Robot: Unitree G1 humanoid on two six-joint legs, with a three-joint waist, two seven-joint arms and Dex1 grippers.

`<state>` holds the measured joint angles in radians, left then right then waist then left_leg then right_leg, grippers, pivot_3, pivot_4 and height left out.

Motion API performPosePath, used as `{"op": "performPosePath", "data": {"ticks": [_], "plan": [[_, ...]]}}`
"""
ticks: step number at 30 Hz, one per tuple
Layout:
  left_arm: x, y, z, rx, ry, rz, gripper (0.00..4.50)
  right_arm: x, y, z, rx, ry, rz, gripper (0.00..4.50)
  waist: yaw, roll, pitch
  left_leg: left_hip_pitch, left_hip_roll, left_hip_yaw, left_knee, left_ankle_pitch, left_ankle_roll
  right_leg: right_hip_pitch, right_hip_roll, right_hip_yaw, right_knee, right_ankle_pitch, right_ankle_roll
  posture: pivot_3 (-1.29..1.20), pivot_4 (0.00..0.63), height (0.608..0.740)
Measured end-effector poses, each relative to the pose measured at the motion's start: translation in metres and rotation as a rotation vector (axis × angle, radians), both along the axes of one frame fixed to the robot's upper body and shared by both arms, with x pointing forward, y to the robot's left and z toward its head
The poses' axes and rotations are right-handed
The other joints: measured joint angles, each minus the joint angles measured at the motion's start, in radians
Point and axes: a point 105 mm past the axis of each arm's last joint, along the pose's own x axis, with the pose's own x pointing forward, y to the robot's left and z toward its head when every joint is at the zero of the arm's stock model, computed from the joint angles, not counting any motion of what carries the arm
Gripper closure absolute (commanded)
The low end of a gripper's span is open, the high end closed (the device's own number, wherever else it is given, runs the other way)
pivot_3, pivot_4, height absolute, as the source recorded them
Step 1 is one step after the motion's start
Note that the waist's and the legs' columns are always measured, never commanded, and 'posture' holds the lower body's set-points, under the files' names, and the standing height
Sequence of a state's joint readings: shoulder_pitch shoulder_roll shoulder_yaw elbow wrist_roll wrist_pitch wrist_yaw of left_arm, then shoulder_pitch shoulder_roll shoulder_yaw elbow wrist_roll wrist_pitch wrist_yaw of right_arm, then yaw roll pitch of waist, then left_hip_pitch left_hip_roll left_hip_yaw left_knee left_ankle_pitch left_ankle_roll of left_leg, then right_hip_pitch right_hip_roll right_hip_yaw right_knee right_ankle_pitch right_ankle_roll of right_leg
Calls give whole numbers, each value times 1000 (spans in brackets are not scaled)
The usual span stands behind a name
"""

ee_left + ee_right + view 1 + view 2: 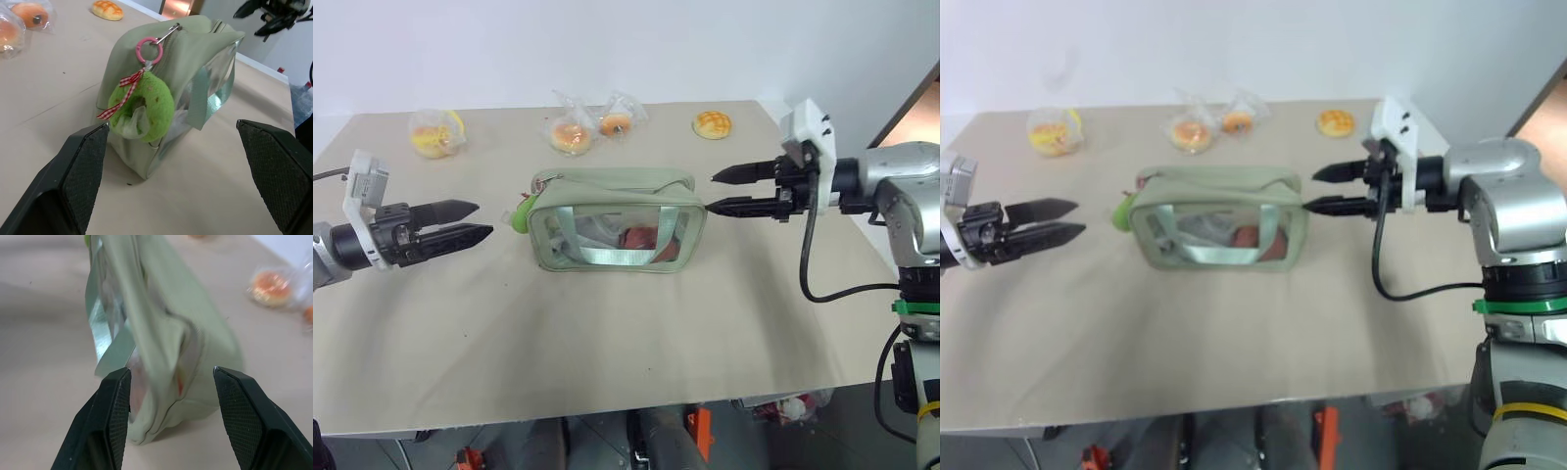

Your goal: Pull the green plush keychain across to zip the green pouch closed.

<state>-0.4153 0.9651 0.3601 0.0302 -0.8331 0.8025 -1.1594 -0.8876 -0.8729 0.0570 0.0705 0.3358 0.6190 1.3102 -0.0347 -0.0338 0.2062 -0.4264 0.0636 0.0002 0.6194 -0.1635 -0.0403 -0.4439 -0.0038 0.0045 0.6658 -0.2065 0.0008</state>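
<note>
Left tool (481,220): it is hovering over the bench (607,333), left of the pouch, with its two black fingers spread apart. It is holding nothing and is pointing at the pouch's left end.
Bun in a bag (435,132): a yellow bun in clear wrap is lying near the far left edge of the bench.
Green plush keychain (142,110): it is hanging down the left end of the pouch. A pink ring (148,50) is joining it to the zipper pull, and a red-and-white ribbon is lying across it. It is sitting apart from the left tool's fingers.
Green pouch (612,220): it is standing in the middle of the bench with its clear side facing the robot. Something red is showing inside it.
Two more wrapped buns (573,132): they are lying behind the pouch, close together.
Bare bun (712,124): it is lying near the far edge, to the right of the wrapped ones.
Right tool (713,193): it is hovering at the pouch's right end with its fingers spread apart. It is holding nothing. I cannot tell if the lower finger is touching the pouch.
</note>
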Motion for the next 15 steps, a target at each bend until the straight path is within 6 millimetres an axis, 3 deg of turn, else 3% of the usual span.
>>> {"op": "performPosePath", "data": {"ticks": [9,15], "plan": [[0,-7,1,-22,-6,-19,148,15,5,-44,-99,69,-36,1760,-1,0,0,0,0,0,1,0,0,0,0,0,0,1,1,0,150,740],[-6,-22,8,-31,-37,-81,148,30,15,-37,-50,55,-59,1760,0,0,0,0,0,0,1,0,0,0,0,1,0,3,4,0,150,740]]}}
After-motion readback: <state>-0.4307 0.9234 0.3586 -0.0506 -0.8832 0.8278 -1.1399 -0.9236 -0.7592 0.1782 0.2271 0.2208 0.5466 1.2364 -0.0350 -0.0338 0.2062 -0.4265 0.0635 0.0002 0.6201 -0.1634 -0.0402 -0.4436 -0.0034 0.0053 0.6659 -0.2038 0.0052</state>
